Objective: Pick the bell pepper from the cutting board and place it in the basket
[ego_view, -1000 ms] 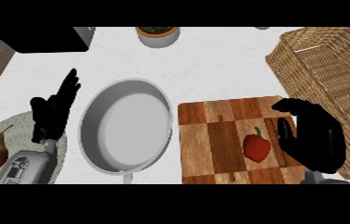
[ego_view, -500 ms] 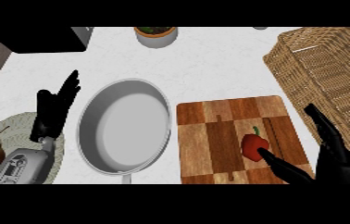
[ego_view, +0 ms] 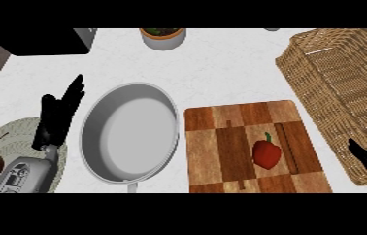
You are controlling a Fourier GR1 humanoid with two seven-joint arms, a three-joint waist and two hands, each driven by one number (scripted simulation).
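We're looking down at the counter (ego_view: 229, 69): the pepper (ego_view: 267, 153) is lying on the board (ego_view: 215, 151), right of center & toward its near half, green stem pointing far, nothing touching it. The basket (ego_view: 329, 78) is sitting just right of the board, running from far to near along the right edge. Our right hand (ego_view: 358, 152) is only showing as a dark tip at the right edge, near the basket's near end, well apart from the pepper; we can't tell whether it's apart or together. Our left hand (ego_view: 61, 113) is resting at the left w/ fingers straight & spread, pointing far, holding nothing, just beside the pan (ego_view: 129, 132). The pan is sitting left of the board. A pot (ego_view: 163, 37) is standing at the far edge.
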